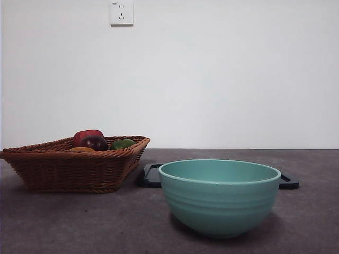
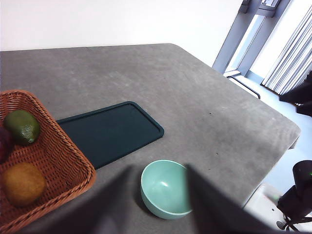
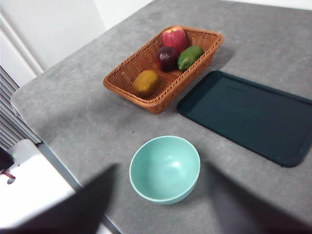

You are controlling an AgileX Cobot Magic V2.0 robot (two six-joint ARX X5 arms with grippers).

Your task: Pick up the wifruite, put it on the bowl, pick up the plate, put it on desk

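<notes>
Both grippers hang high w/ jaws spread, holding nothing, since the wifruite (image 3: 146, 83) sits untouched in the basket (image 3: 127, 73) w/ other fruit, well apart from the empty bowl (image 3: 165, 168) beside the tray (image 3: 253, 117).

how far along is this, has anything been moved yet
Nothing looks done. The orange fruit lies in the basket, the bowl is empty, and the tray sits flat on the table. Both grippers hang open above the table, holding nothing. Every step is left.
</notes>
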